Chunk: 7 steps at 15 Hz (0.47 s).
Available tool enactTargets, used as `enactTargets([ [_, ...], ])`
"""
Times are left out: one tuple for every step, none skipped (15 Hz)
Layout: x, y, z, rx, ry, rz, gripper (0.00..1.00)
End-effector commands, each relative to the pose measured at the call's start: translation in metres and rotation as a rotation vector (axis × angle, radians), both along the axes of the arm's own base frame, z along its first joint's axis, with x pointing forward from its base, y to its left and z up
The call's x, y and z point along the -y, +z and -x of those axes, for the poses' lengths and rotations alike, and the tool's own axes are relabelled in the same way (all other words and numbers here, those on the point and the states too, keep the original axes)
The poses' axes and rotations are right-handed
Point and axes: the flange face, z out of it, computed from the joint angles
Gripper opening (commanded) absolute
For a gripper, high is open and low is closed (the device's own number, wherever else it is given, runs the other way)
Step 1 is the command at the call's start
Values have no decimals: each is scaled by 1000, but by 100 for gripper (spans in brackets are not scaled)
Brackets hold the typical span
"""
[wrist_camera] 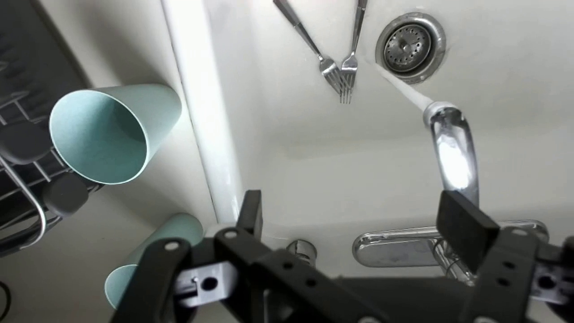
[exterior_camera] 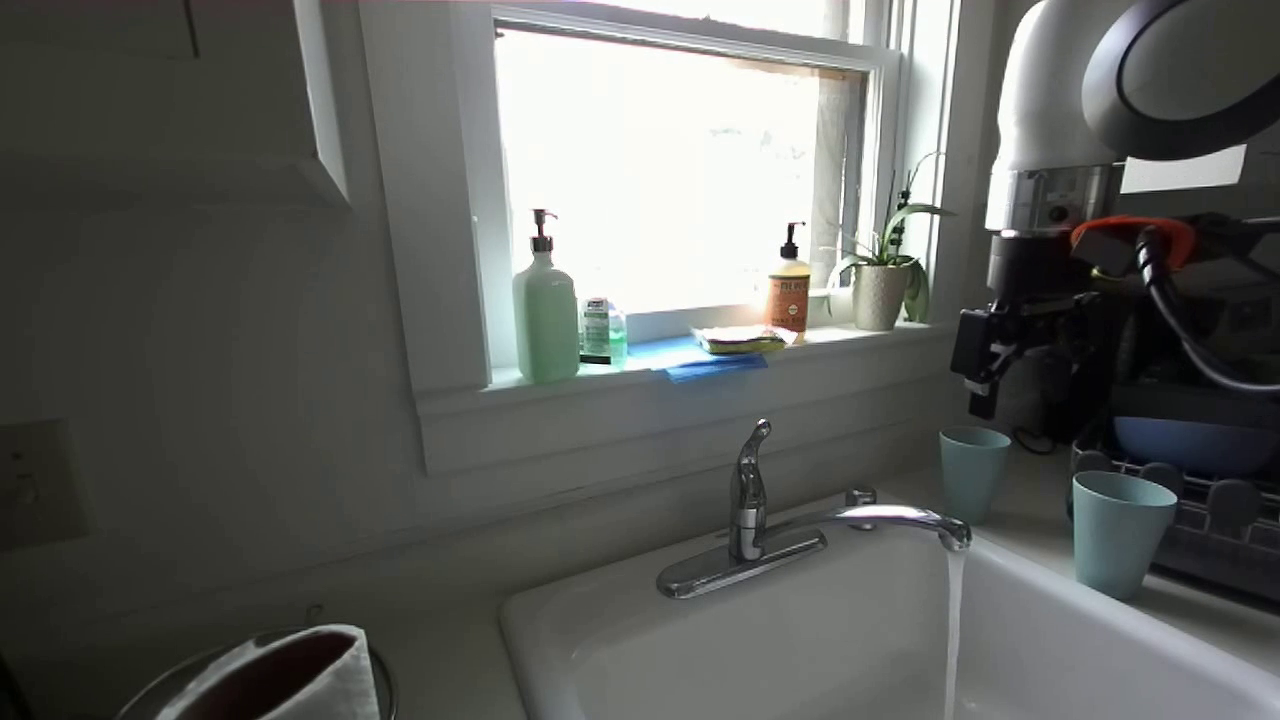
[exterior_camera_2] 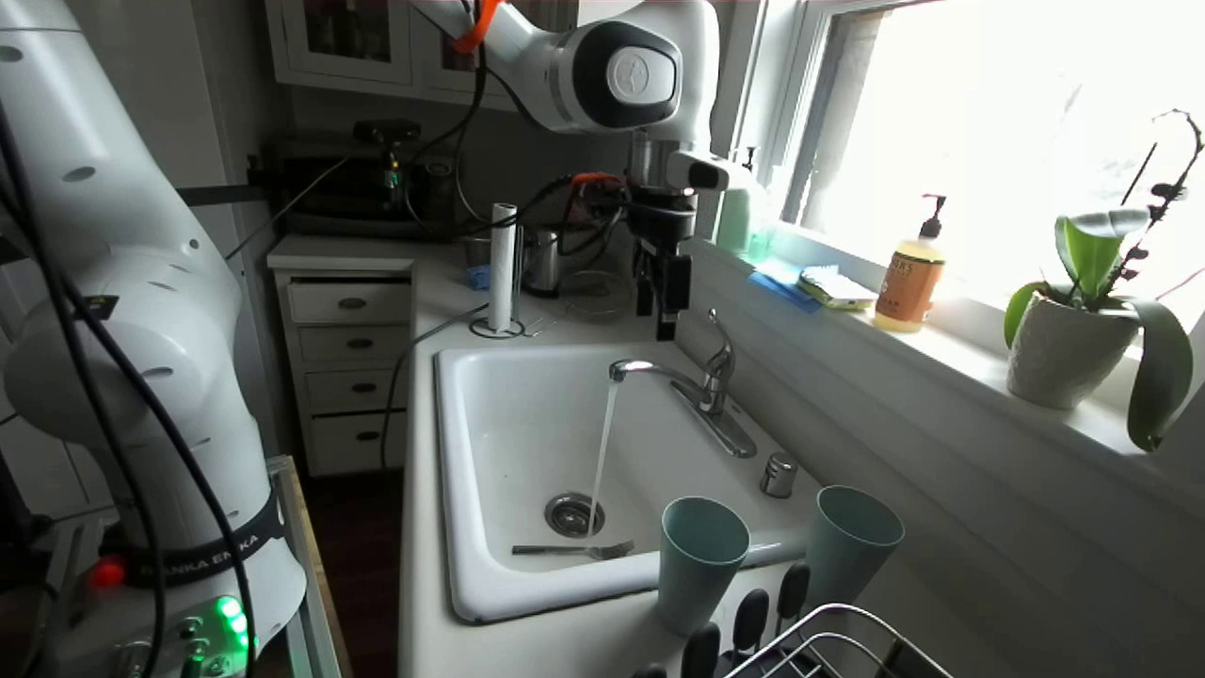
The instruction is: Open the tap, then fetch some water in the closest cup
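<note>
potted plant [exterior_camera_2: 1068, 344] on the windowsill [exterior_camera_2: 970, 360]

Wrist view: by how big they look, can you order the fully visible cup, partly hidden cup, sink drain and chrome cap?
1. Fully visible cup
2. Sink drain
3. Chrome cap
Unsure: partly hidden cup, since the gripper covers some of it.

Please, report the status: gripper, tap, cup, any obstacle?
Gripper open, holding nothing. Tap running. Bigger-looking cup upright on counter, not under stream. Possible obstacle: forks in sink near stream.

Blown-out window [exterior_camera: 660, 170], dim wall [exterior_camera: 220, 360], bright highlight on the tap [wrist_camera: 455, 157].
</note>
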Motion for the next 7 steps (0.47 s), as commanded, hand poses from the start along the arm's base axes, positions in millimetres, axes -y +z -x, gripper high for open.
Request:
enactTargets([
  [-13, 11, 1, -12, -40, 35, 100],
  [-15, 12, 0, -11, -46, 36, 100],
  [-11, 4, -1, -7, -22, 9, 100],
  [-13, 5, -2, -7, -25, 11, 100],
  [-13, 6, -2, -5, -27, 12, 100],
  [-13, 6, -2, -4, -28, 13, 100],
  [-13, 7, -2, -4, -29, 13, 100],
])
